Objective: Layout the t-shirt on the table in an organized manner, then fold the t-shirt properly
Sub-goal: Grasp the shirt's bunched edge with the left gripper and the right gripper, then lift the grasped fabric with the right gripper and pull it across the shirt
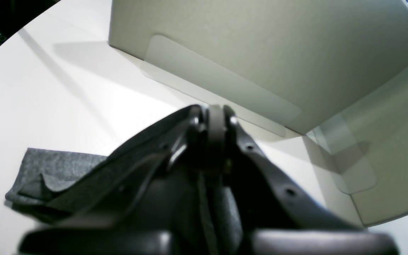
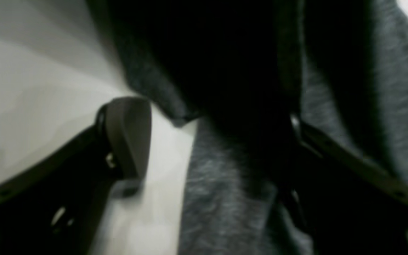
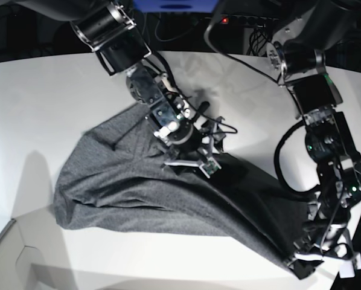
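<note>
Dark heather-grey t-shirt (image 3: 144, 187) rumpled on white table (image 3: 41, 103), left jaws clamping its corner, right jaws spread.

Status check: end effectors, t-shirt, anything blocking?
Left end effector shut on t-shirt corner. Right end effector open over shirt middle. Shirt bunched on table. No obstruction seen.

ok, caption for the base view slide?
Left gripper shut on t-shirt corner, right gripper open over its middle, white table.
</note>
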Robot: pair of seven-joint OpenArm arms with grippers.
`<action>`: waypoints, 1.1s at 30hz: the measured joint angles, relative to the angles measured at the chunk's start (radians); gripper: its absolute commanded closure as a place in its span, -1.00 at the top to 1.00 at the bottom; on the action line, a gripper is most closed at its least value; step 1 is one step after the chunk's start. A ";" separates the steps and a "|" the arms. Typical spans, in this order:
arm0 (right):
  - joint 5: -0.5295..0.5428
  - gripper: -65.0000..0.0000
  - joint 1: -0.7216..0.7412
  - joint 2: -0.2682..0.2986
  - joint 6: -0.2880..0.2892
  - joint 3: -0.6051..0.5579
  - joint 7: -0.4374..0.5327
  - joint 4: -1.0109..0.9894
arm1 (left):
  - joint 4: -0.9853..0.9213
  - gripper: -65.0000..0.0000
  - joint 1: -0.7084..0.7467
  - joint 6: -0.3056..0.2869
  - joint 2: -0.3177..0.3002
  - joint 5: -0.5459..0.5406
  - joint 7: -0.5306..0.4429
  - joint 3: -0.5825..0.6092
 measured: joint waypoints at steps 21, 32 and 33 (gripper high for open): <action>0.008 0.13 0.015 -0.026 0.000 -0.040 0.158 -0.113 | 0.006 -0.99 0.047 0.000 -0.001 0.000 0.000 -0.006; 0.008 -0.16 0.048 -0.026 0.000 -0.035 0.161 -0.151 | 0.006 -0.99 0.062 0.000 -0.001 0.000 -0.007 -0.002; 0.008 -0.16 0.058 -0.026 0.000 -0.035 0.169 -0.164 | 0.006 -0.99 0.067 0.000 -0.001 0.000 -0.002 -0.002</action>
